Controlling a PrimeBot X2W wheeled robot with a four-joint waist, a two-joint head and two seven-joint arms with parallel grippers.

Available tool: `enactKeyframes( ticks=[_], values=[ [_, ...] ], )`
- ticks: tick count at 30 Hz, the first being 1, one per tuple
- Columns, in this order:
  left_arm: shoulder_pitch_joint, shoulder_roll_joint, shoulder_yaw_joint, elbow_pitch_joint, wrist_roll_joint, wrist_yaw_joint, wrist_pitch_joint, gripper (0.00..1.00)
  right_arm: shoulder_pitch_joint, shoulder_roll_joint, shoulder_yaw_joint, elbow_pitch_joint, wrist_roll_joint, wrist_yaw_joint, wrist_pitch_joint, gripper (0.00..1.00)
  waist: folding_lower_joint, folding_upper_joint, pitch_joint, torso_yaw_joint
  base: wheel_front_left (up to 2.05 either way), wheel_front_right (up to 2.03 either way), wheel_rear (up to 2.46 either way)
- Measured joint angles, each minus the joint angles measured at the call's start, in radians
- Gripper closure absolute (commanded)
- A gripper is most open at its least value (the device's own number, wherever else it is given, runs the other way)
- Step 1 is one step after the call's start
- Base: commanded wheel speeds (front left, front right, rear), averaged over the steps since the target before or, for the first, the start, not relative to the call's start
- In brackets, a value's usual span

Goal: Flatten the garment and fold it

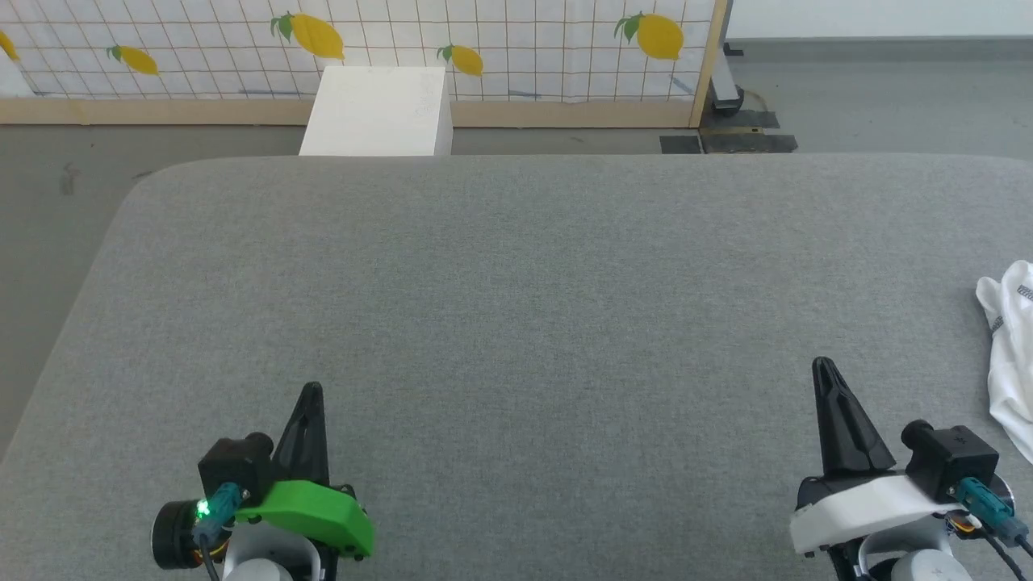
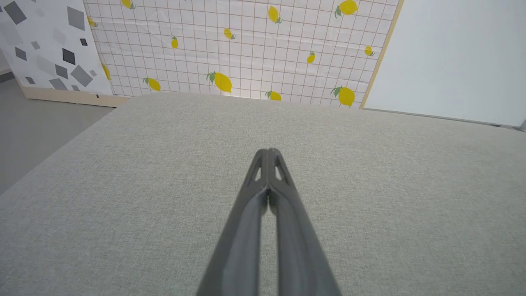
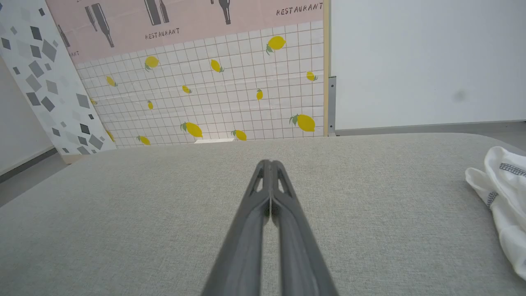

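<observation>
Closed right gripper (image 1: 824, 369); garment (image 1: 1009, 363) beside, box (image 1: 379, 113) beyond.

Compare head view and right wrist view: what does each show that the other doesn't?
Head, not right wrist: left pincer, shut; white box beyond the grey padded surface. Right wrist, not head: pink RESTAURANT poster; panel of grey shapes. Both: the garment, crumpled at that surface's right; right pincer, shut; lemon-print panel.

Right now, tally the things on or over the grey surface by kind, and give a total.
garment, white, crumpled: 1
grippers, both shut and holding nothing, left gripper and right gripper: 2
Total: 3
</observation>
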Motion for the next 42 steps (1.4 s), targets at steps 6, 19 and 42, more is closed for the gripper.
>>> enactKeyframes(
  ticks=[6,19,42],
  values=[
    [0.0,0.0,0.002,-0.01,0.009,0.0,0.011,1.0,0.0,0.0,0.001,-0.008,-0.008,0.0,0.011,1.0,0.0,0.0,-0.001,0.002,0.0,0.0,0.0],
    [0.002,-0.002,0.012,-0.041,0.033,0.0,0.042,1.0,0.0,0.0,0.004,-0.029,-0.029,0.0,0.042,1.0,0.0001,0.0,-0.003,0.006,0.0,0.0,0.0],
    [0.011,-0.014,0.024,-0.093,0.077,0.001,0.091,1.0,0.0,0.0,0.01,-0.064,-0.059,0.0,0.089,1.0,0.0001,0.0,-0.007,0.014,0.0,0.0,0.0]
  ],
)
